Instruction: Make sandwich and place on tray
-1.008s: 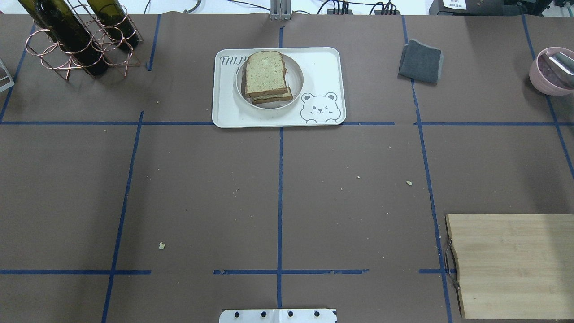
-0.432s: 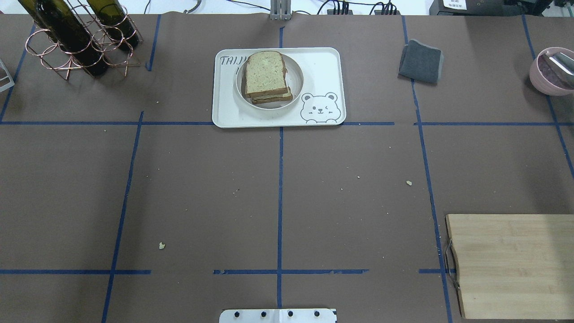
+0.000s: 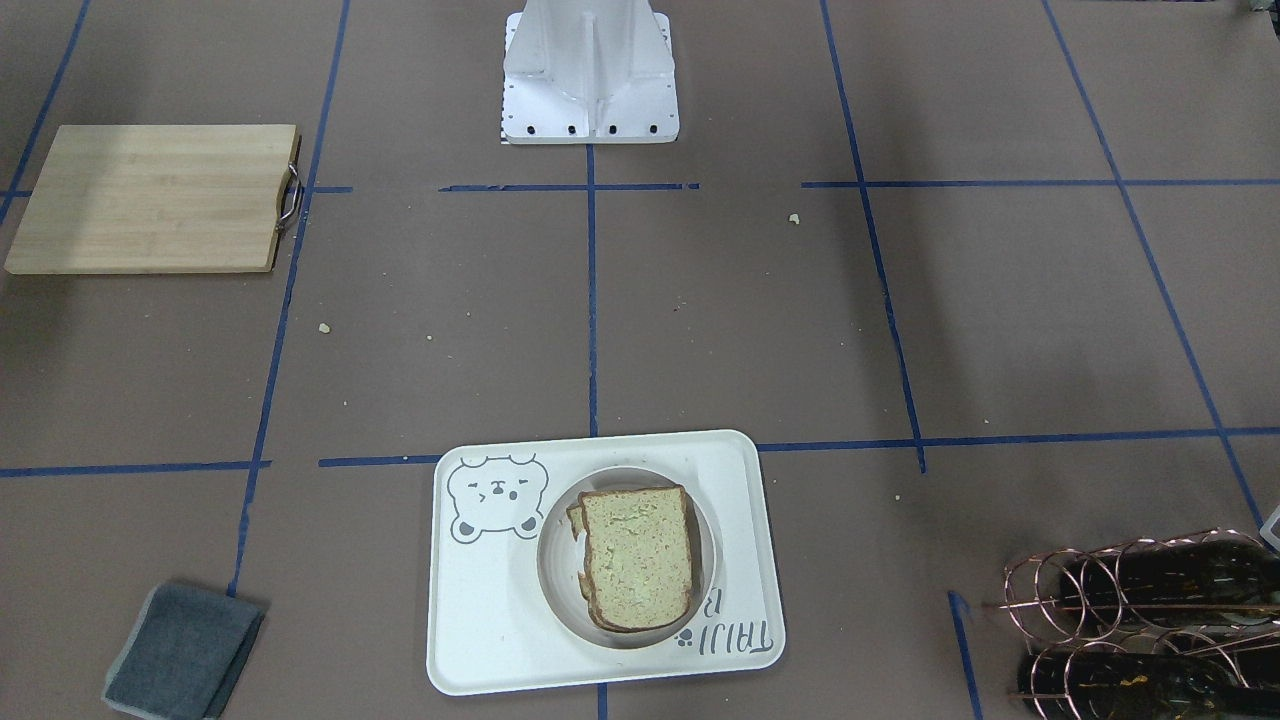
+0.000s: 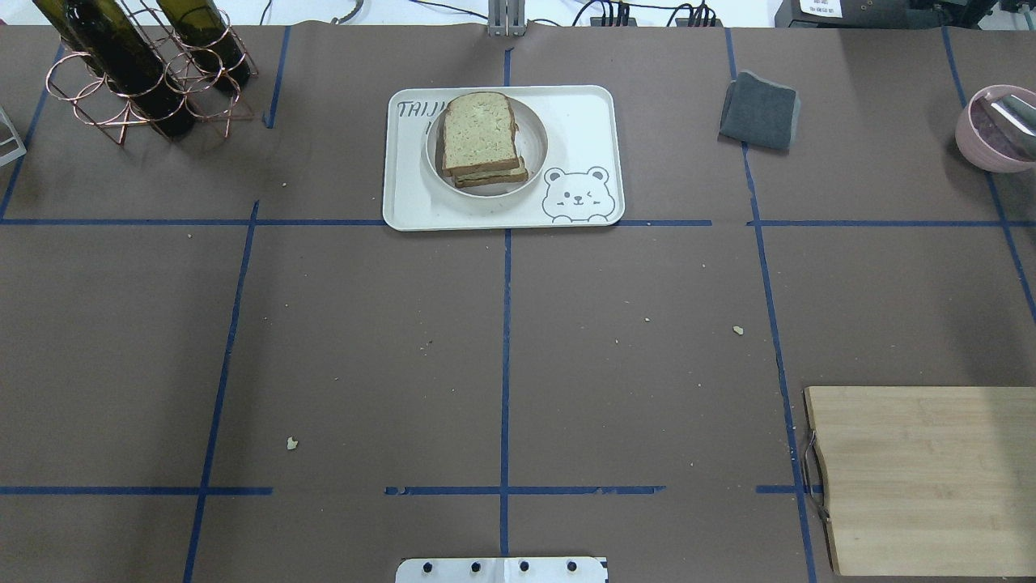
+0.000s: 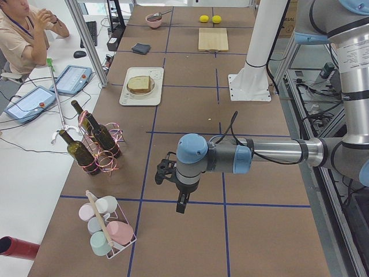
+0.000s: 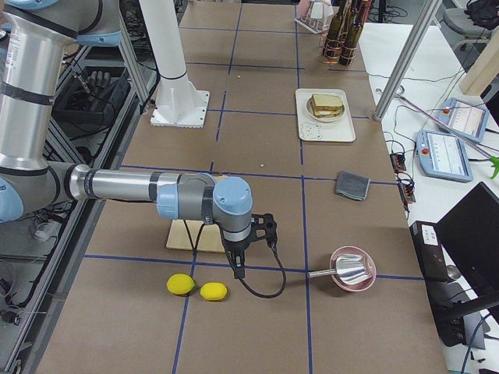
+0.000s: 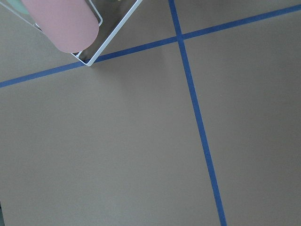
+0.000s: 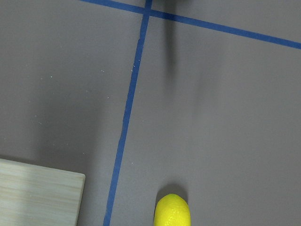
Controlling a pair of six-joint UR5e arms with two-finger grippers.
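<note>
1. Left gripper (image 5: 181,202) only shows up in the left side view. It hangs well above the tabletop (image 4: 364,340) pointing down, so honestly I can't tell if it's open or closed. Its wrist camera sees brown paper, blue tape lines and the corner of a wire cup rack (image 7: 115,32) with a pink cup (image 7: 61,21) in it.
2. Right gripper (image 6: 235,266) is the same deal: it's seen only from the right side view, so I can't tell its state either. It hangs well above the other end of the tabletop, near two lemons (image 6: 181,284) and a corner of the wooden cutting board (image 4: 923,478).
3. The sandwich (image 4: 481,136) is two bread slices stacked, with the top one shifted a bit off the lower one. Can't see what's between them.
4. It sits on a small round plate (image 4: 537,138). The plate sits on the tray (image 4: 583,121) at the lettering end, beside the bear drawing.
5. The tray lies flat on the far side of the tabletop from the robot base, across the centre tape line and well apart from both grippers.
6. Also around: a grey cloth (image 4: 761,111), a pink bowl (image 4: 971,146) and a wine bottle rack (image 4: 150,81).
</note>
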